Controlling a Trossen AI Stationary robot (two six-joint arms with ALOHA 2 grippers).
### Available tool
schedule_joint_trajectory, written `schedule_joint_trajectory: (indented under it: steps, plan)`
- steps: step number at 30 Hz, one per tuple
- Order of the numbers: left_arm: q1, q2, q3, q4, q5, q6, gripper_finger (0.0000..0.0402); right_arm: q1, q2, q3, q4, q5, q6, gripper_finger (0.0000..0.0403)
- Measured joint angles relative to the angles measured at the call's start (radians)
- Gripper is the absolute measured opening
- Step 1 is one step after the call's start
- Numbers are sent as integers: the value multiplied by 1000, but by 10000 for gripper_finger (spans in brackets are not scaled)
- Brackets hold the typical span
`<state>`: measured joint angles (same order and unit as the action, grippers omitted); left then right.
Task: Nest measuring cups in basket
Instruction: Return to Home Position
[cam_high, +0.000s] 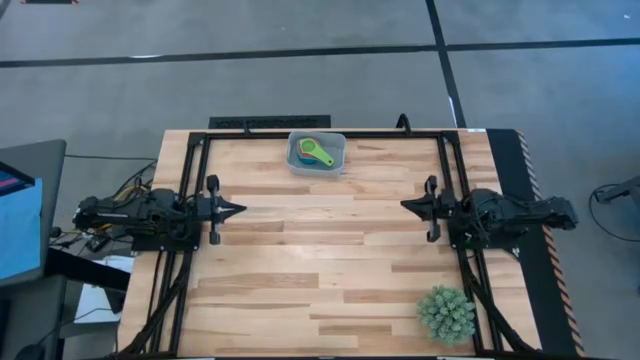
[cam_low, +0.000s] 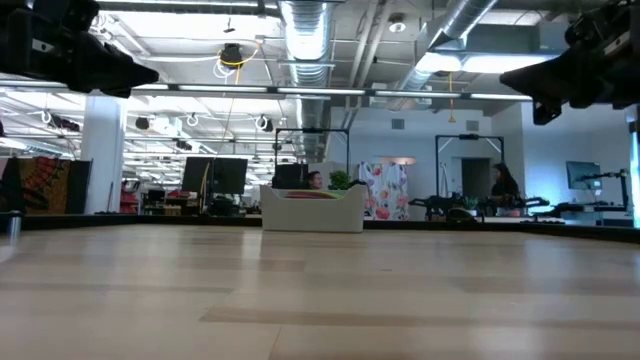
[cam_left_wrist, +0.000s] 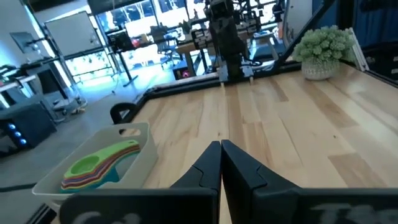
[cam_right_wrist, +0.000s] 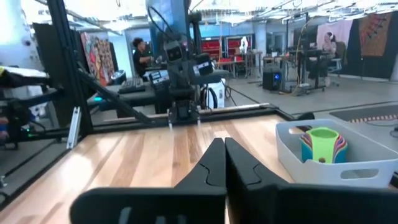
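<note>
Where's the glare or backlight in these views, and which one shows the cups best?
High view: even light, faint shadows; the measuring cups in the basket read plainly. Low view: ceiling lights backlight the left tool and right tool into silhouettes. Left wrist view: bright glare beyond the table.

Green, orange, blue cups (cam_high: 313, 151), pale grey basket (cam_high: 318, 172), light wood table (cam_high: 320, 250)

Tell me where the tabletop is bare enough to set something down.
Bare: the whole middle of the table, between the left hand and the right hand. Taken: the basket holding the measuring cups at the high view's top edge, and the plant in its bottom-right corner.
</note>
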<state>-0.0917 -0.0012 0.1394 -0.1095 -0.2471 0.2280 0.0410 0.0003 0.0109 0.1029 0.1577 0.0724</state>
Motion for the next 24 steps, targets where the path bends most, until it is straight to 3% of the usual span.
schedule_joint_trajectory:
  steps: [7, 12, 24]
  plan:
    - [0, 2, -24, 14, 38, 0, 0, 0, 1, 0, 2, 0, -1, 18]
    - [0, 4, -129, 156, 59, -45, 0, 0, 1, 0, -5, 0, -1, 9]
    - [2, 7, -129, 165, 66, -4, 0, 24, 1, -1, -30, 0, 7, 34]
